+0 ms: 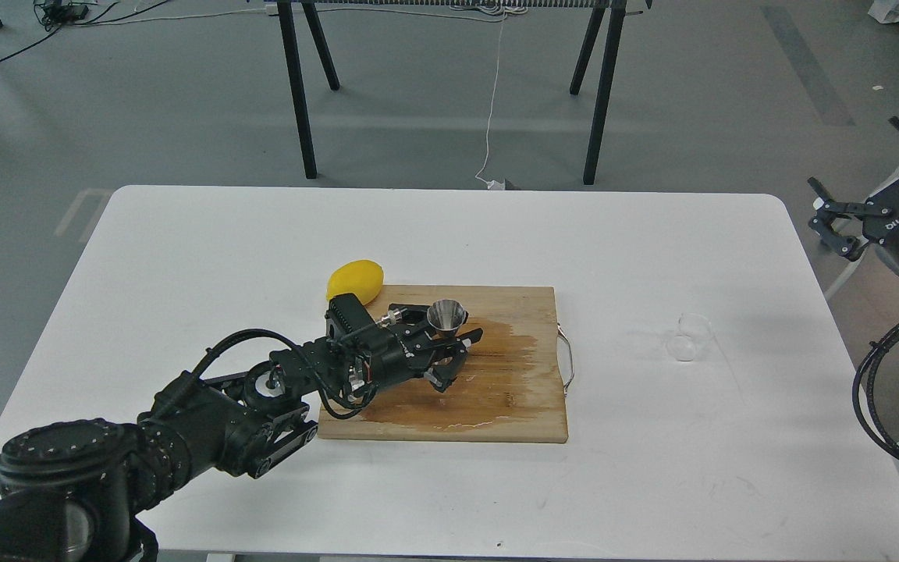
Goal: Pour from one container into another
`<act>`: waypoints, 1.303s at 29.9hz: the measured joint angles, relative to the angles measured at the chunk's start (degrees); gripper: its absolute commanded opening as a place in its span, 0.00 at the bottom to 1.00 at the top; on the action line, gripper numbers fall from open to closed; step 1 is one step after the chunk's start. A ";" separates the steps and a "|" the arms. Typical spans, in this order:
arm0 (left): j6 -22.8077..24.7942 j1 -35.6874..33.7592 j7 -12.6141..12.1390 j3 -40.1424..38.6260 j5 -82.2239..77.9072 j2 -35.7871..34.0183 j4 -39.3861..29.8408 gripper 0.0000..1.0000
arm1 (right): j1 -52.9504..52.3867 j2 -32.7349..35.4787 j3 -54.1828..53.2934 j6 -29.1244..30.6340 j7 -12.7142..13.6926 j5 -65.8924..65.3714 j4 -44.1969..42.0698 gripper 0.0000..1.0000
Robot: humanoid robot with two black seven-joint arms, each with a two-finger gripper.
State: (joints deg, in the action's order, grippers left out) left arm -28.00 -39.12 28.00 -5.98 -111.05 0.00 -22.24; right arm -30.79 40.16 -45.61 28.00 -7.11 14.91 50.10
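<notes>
Glass cup (687, 347) stands alone near the counter's (184, 234) right edge, well apart from the jigger (446, 318). Jigger upright over the cutting board's (527, 406) far half, pinched at its waist by the left claw (449, 355). Right claw (871, 211) spread, off the right edge. Judgement: keep the jigger level and steady; the right claw must fetch the cup.

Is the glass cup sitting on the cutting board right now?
No, the glass cup stands on the bare white table, to the right of the cutting board and clear of its metal handle.
</notes>
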 measured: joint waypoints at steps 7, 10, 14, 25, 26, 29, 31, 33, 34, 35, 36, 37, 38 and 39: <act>0.00 0.14 0.00 0.00 0.02 0.00 -0.07 0.92 | 0.19 0.09 -0.01 0.00 0.00 0.03 0.10 0.99; 0.00 0.26 0.00 0.00 0.04 0.00 -0.08 0.92 | 0.27 0.09 -0.07 0.00 -0.10 0.03 0.29 0.99; 0.00 0.85 0.00 -0.03 0.06 0.00 -0.09 0.92 | 0.37 0.09 -0.20 0.00 -0.20 0.03 0.35 0.99; 0.00 2.56 0.00 -0.16 0.19 0.00 -0.32 0.92 | 0.38 -0.04 -0.60 0.00 -0.35 0.07 0.53 0.99; 0.00 2.68 0.00 -0.16 0.22 0.00 -0.35 0.92 | 0.38 -0.06 -0.61 0.00 -0.36 0.09 0.56 0.99; 0.00 3.16 0.00 -0.30 0.29 0.00 -0.47 0.92 | 0.38 -0.08 -0.72 0.00 -0.42 0.11 0.71 0.99; 0.00 3.36 0.00 -0.36 0.31 0.00 -0.50 0.92 | 0.38 -0.08 -0.77 0.00 -0.46 0.12 0.78 0.99; 0.00 3.48 0.00 -0.46 0.32 0.00 -0.52 0.92 | 0.38 -0.08 -0.81 0.00 -0.47 0.15 0.84 0.99; 0.00 3.52 0.00 -0.58 0.39 0.00 -0.52 0.92 | 0.38 -0.08 -0.84 0.00 -0.48 0.17 0.86 0.99; 0.00 3.55 0.00 -0.68 0.52 0.00 -0.52 0.92 | 0.38 -0.08 -0.86 0.00 -0.50 0.19 0.87 0.99; 0.00 3.58 0.00 -0.77 0.72 -0.07 -0.53 0.92 | 0.38 -0.09 -0.88 0.00 -0.53 0.19 0.88 0.99; 0.00 3.58 0.00 -0.82 1.00 -0.24 -0.54 0.92 | 0.38 -0.08 -0.88 0.00 -0.53 0.20 0.92 0.99; 0.00 3.58 0.00 -0.84 1.24 -0.45 -0.54 0.92 | 0.38 -0.08 -0.89 0.00 -0.54 0.21 0.94 0.99; 0.00 3.58 0.00 -0.86 1.49 -0.73 -0.54 0.92 | 0.38 -0.08 -0.92 0.00 -0.54 0.24 0.95 0.99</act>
State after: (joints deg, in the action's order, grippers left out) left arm -28.00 -35.54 28.00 -6.84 -109.56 -0.73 -22.78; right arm -30.41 40.08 -46.53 28.00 -7.65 15.16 51.05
